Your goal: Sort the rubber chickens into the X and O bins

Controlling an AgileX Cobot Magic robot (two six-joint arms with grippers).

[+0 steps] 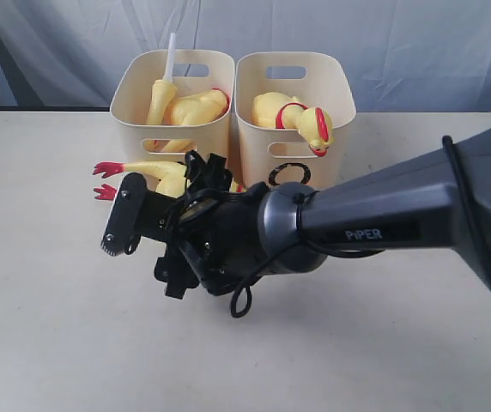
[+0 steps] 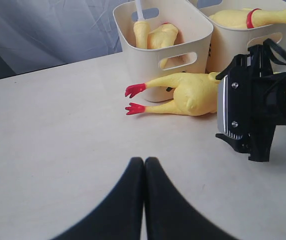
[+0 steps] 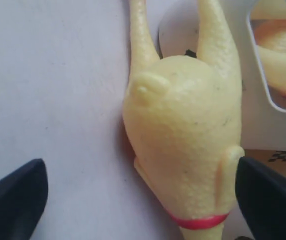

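Lying on the table [image 1: 48, 343] just in front of the left bin [image 1: 132, 94], with its red feet pointing left and its neck end toward the right bin [image 1: 338, 99], the loose chicken [image 1: 161, 174] is the one piece you have yet to sort. The body is rounded, soft and tapering, so I judge that a squeeze on the belly may make it squirt out or fold. The long legs may then trail and catch a rim on the way over. One jaw also stands close to the near wall of the bins, so a careless descent could nudge a bin or pinch its wall along with the rubber. Watch the choice of bin too: the right bin shows part of a black O [image 1: 290, 174] and holds a second chicken [image 1: 295, 112] whose head droops over the near rim. The left bin holds a neck piece [image 1: 160, 93] with a white tube, and its own mark is hidden behind the arm. The right gripper [image 3: 142, 202] hangs over the body with its jaws spread wide, one on each side, holding nothing; whether the jaw by the wing brushes it you cannot tell. The left gripper [image 2: 144, 192] is pressed closed and empty, over bare table on the near left, well apart from the chicken.
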